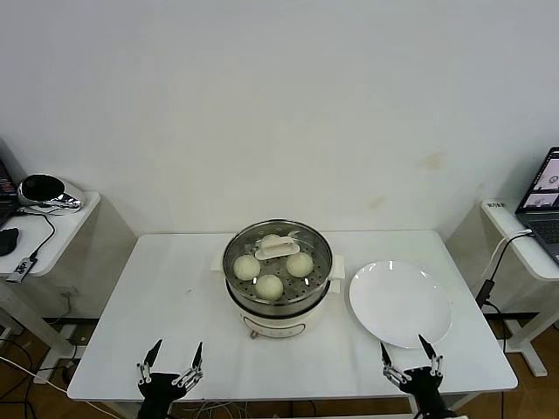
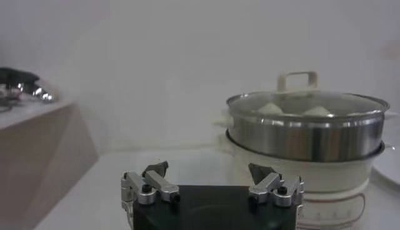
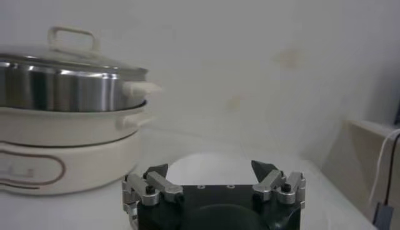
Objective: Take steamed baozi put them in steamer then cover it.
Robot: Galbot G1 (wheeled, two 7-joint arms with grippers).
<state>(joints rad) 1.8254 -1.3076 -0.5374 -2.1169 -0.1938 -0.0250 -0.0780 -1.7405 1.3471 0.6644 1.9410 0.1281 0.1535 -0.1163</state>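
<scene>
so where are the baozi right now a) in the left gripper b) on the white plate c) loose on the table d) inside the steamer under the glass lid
d: four baozi sit in the steamer beneath its glass lid, while the white plate beside it is bare.

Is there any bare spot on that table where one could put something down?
Yes: the table is bare left of the steamer, and along the front edge between the left gripper and right gripper. It is crowded between the steamer and the plate.
</scene>
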